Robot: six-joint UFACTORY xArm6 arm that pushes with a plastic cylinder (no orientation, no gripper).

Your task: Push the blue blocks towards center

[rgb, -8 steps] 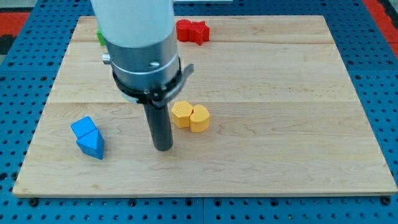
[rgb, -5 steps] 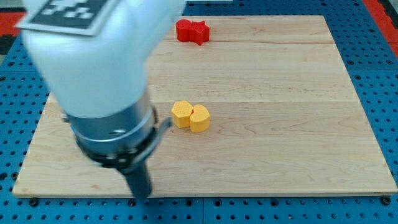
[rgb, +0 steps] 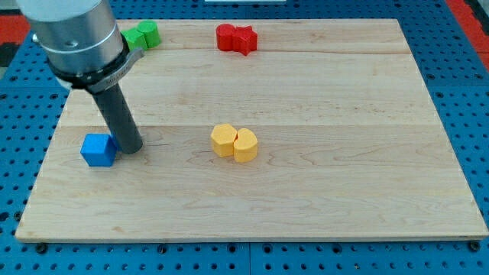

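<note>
My tip (rgb: 131,147) touches the blue cube (rgb: 98,150) at its 3 o'clock side, centre-facing; no gripper exists. Next, I judge, circling to 9 o'clock.

My tip (rgb: 130,147) now just right of blue cube (rgb: 98,150), previously nearer yellow blocks (rgb: 234,143).

A pale wooden board (rgb: 321,92) with smooth, visible grain lies on a blue perforated base (rgb: 19,176); the blue cube (rgb: 98,150) looks matt, and the rod to my tip (rgb: 130,147) dull dark.
</note>
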